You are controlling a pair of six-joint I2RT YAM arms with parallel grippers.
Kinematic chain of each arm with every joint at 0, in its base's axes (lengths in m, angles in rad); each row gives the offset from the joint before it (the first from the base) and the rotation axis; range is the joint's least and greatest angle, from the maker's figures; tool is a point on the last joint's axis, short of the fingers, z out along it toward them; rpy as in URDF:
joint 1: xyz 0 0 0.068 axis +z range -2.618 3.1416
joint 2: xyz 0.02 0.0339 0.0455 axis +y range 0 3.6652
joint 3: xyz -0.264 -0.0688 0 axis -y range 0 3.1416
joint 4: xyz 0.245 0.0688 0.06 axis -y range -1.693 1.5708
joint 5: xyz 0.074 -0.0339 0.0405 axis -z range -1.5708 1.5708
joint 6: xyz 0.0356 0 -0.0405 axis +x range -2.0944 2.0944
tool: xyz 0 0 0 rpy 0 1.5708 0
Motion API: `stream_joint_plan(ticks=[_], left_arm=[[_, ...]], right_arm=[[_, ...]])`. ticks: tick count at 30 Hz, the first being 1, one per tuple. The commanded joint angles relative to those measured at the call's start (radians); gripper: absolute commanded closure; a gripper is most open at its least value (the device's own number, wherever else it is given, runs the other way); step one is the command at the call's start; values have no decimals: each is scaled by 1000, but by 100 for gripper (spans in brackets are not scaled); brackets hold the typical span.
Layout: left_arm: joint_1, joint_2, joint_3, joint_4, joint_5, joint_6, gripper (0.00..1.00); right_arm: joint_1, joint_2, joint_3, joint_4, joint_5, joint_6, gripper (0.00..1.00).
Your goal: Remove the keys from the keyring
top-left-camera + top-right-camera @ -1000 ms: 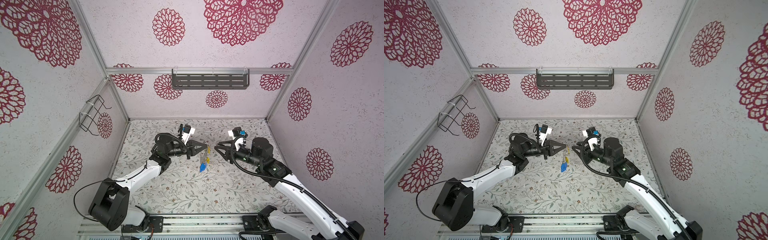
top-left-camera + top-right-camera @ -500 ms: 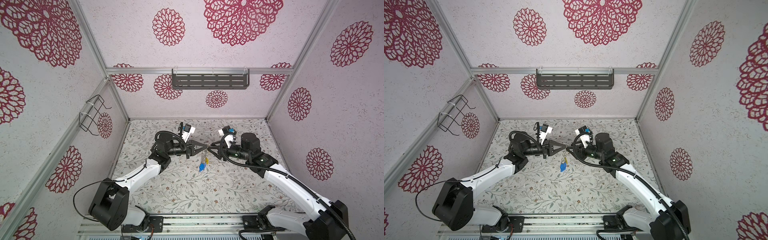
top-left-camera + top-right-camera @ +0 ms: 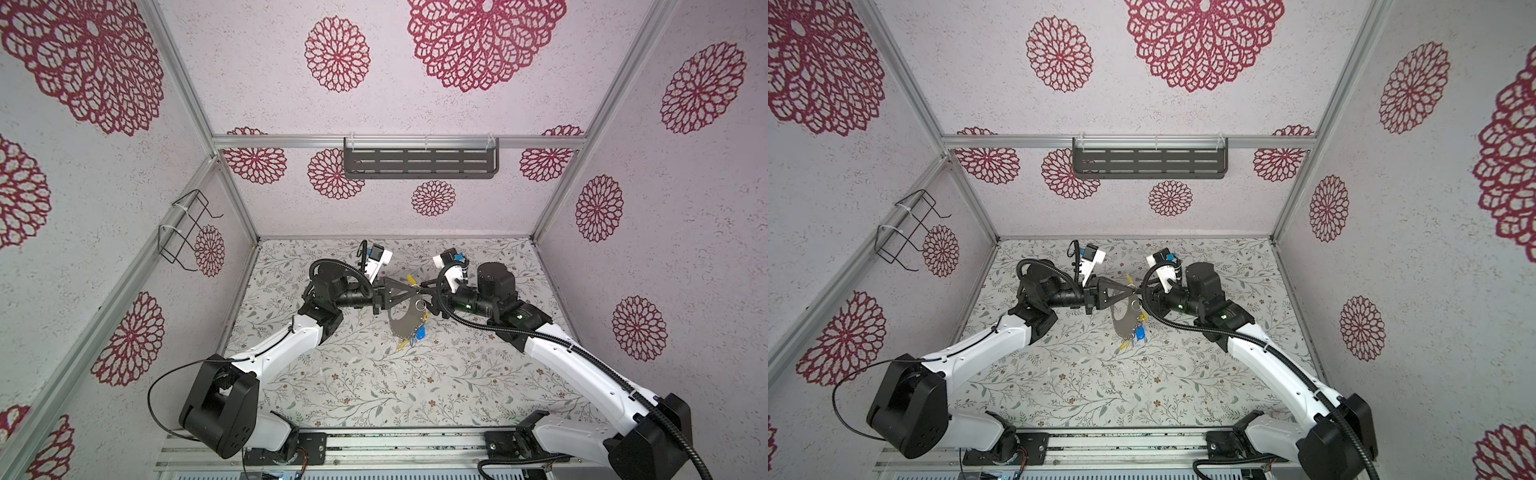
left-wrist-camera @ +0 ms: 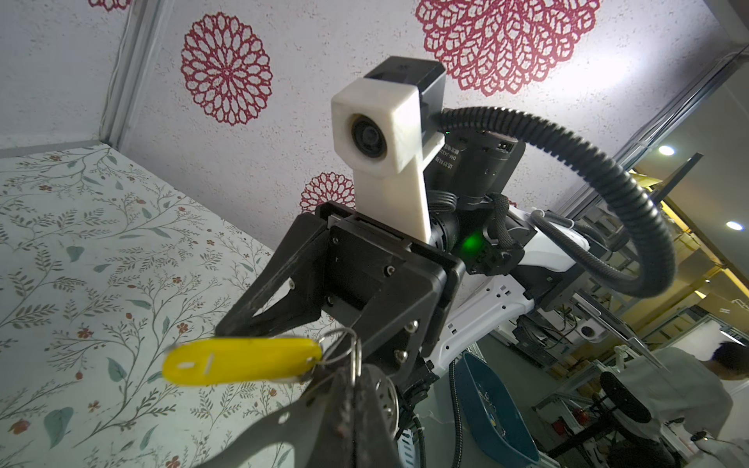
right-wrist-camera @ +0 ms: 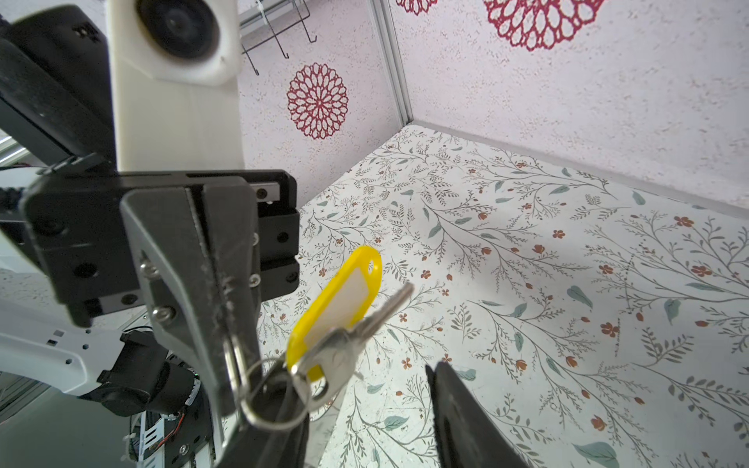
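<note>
The keyring point(image 3: 400, 323) point(image 3: 1124, 319), a flat grey metal crescent, hangs above the floral table from my left gripper point(image 3: 417, 291) point(image 3: 1133, 293), which is shut on its upper end. Blue and yellow keys point(image 3: 419, 333) point(image 3: 1140, 332) dangle at its lower end. One key with a yellow tag point(image 3: 411, 279) point(image 4: 239, 360) point(image 5: 336, 308) and a silver blade point(image 5: 356, 332) sticks out at the top on a small ring point(image 5: 267, 399). My right gripper point(image 3: 428, 293) point(image 5: 364, 421) is open, and one of its fingers point(image 5: 458, 413) stands clear of that ring and key.
A dark slotted shelf point(image 3: 419, 160) hangs on the back wall and a black wire rack point(image 3: 185, 230) on the left wall. A blue bin point(image 4: 490, 409) sits outside the cell, behind the right arm. Both arms meet at mid-table.
My right arm has moved left, from a gap apart to tip-to-tip with the left gripper beside the top yellow key. The left gripper has stayed shut on the keyring.
</note>
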Motion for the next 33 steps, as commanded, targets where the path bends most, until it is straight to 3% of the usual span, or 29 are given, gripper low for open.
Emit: stream_joint_plan(ticks=[1,11,22,33], left_arm=[[-13,24,25,66,11,-32,100],[-6,31,27,64,-24,-20,100],[-14,-4,-10,156,-204,-2,100],[-57,10,-47,184,-349,32,100]], right_arm=[[34,-23,29,63,22,-18,55],[45,-101,-27,74,94,-3,99],[91,-101,-127,157,114,74,100],[195,9,-123,213,242,94,100]])
